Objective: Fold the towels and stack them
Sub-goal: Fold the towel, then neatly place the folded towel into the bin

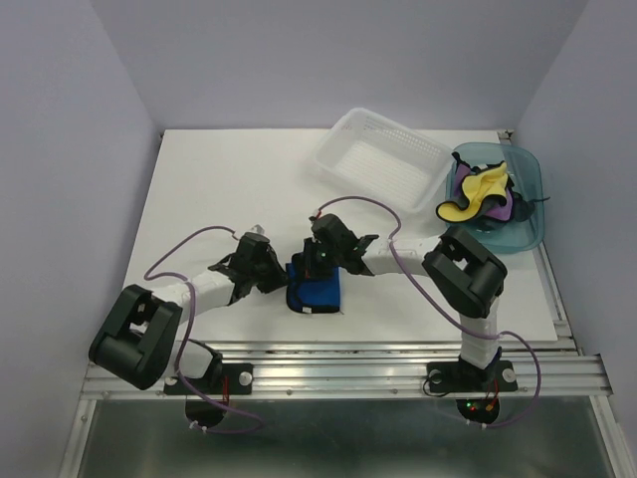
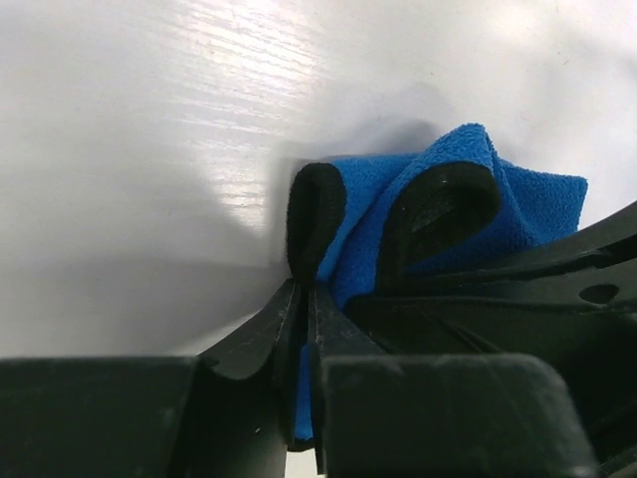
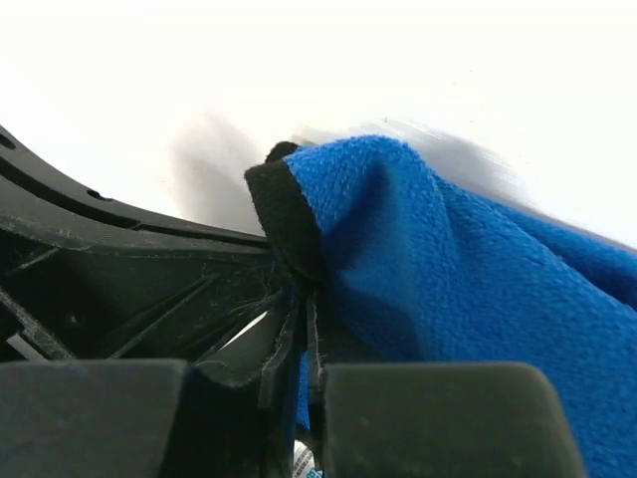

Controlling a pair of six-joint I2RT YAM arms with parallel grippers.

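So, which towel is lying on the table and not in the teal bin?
The bright blue towel; the yellow towel and the purple towel are heaped in the teal bin.

Between the jaws: blue towel (image 3: 478,279), soft cloth with a short, nubbly matt pile. Fingers (image 2: 254,344) of the left gripper (image 2: 304,287): matt black moulded plastic. Beneath the jaws: table (image 2: 149,149), white, smooth, semi-gloss, with faint grain under the glare. Well beyond the jaws: basket (image 1: 383,164), clear slotted plastic; bin (image 1: 528,224), translucent glossy teal plastic. Along the table's near edge: ribbed metal rail (image 1: 338,370), dull silver.
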